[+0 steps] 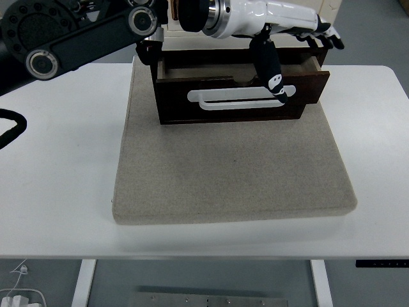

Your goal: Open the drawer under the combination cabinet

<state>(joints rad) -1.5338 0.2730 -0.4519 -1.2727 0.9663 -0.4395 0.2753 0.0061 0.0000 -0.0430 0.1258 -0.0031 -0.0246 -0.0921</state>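
The drawer (pixel 239 96) sits pulled out at upper centre, on the mat (pixel 233 173) on the desk (pixel 57 160); the left robot hand (pixel 287 29) hovers above it, fingers loosely extended, holding nothing; opening looks done; next, probably withdrawal without catching the handle (pixel 239 100).

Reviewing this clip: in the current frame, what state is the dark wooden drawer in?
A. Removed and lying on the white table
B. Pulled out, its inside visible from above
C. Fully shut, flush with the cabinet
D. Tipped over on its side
B: the drawer sticks forward over the grey mat, its hollow inside showing behind the white handle.
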